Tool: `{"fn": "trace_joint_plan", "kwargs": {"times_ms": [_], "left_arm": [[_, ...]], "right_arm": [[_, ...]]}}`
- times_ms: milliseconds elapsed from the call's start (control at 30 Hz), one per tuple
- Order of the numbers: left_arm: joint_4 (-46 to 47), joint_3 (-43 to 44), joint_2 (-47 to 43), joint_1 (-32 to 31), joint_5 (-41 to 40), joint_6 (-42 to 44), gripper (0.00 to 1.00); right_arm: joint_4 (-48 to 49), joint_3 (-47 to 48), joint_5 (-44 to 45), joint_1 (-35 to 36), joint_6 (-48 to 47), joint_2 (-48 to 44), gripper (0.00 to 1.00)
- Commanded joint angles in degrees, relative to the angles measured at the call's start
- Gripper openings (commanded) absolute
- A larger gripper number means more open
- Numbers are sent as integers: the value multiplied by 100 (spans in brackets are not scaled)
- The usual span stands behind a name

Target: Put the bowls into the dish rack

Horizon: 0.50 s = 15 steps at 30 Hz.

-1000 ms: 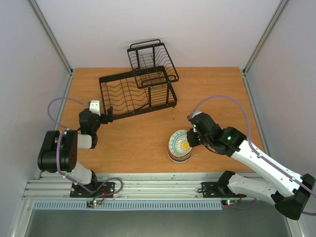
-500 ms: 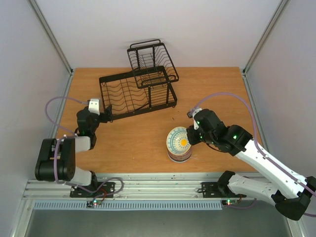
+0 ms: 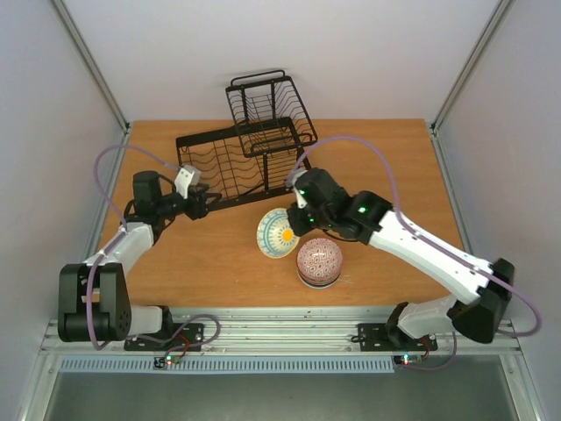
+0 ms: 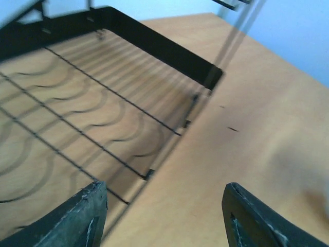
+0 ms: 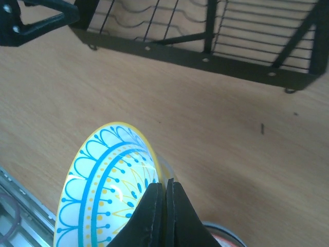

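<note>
Right gripper [image 5: 165,186] pinched tight on rim of bowl [image 5: 105,180], which had teal arcs and yellow centre. Bowl was lifted off table [image 3: 386,158], tipped on edge, face toward camera, between rack [image 4: 159,43] and stack [image 3: 318,261]. Stack stood near front edge, top bowl red-patterned. Left gripper [image 4: 164,191] was spread and gripped nothing, held well above table at rack's near left corner, with rack's bottom edge running toward gap between fingers. Contact with rack could not be told.
</note>
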Motion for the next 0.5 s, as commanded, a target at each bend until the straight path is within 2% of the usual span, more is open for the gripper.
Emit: {"fn": "trace_joint_plan", "kwargs": {"times_ms": [0,133,267,333,433,467], "left_arm": [[-1774,347,1,-2,1668,688,62],[-3079,739,18,-10,2436,1430,62],[-5540,1578,618,-7,3119,2815,63],[-7146,2062,1096,-17,3326,3818,63],[-9607,2816,2074,-64,3424,6171,63],[-10472,3042,2467,-73,3435,7251,64]], "right_arm": [[718,340,-71,303,-150,570,1],[799,614,331,538,-270,1098,1],[869,821,638,738,-371,1508,1],[879,889,783,795,-401,1656,1],[945,943,977,866,-468,1762,1],[961,961,1024,885,-486,1788,1]]}}
